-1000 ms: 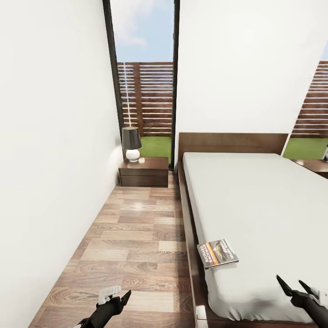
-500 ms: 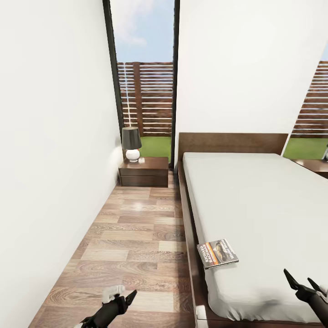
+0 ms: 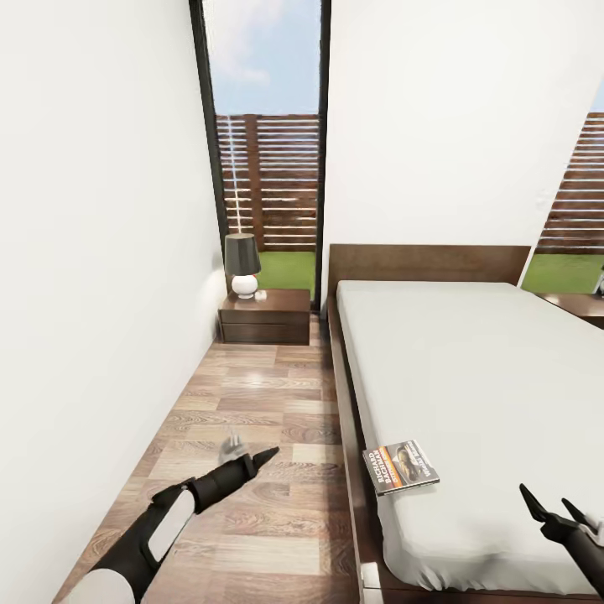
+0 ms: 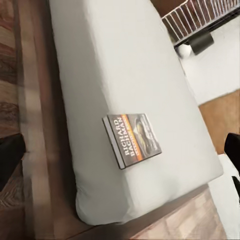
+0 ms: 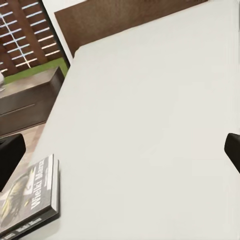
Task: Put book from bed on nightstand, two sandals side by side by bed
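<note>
The left end effector (image 3: 245,457) hangs over the wood-plank floor (image 3: 243,403) left of the bed (image 3: 478,377), its fingers parted and holding nothing. The right end effector (image 3: 554,507) hovers over the near right of the mattress, also spread and empty. The book (image 3: 401,466) lies flat at the mattress's near left edge, between the two arms, touched by neither. The nightstand (image 3: 265,316) stands far down the aisle beside the headboard, carrying a lamp (image 3: 242,264). The step in hand appears to be the reach for the book; next, one end effector should close across its thin edge.
</note>
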